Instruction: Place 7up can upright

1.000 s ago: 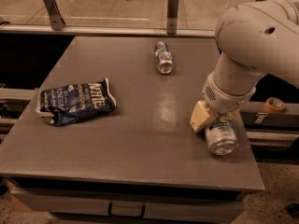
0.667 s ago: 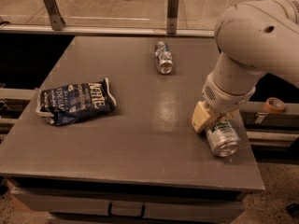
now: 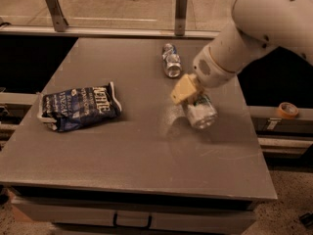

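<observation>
The 7up can [image 3: 201, 114] is silver with a green band. It is tilted on its side, with one round end facing the camera, over the right middle of the grey table [image 3: 132, 151]. My gripper [image 3: 194, 102] comes down from the white arm at the upper right and is shut on the can. One tan finger [image 3: 184, 89] shows on the can's left side; the other finger is hidden behind the can. I cannot tell whether the can touches the table or hangs just above it.
A small clear plastic bottle [image 3: 171, 60] lies on its side at the back of the table. A dark blue chip bag [image 3: 80, 106] lies at the left. A roll of tape [image 3: 286, 110] sits on a ledge off the table's right edge. A glass rail runs along the back.
The gripper has moved left and away from the table's right front edge, carrying the can with it. The bottle and the chip bag have not moved.
</observation>
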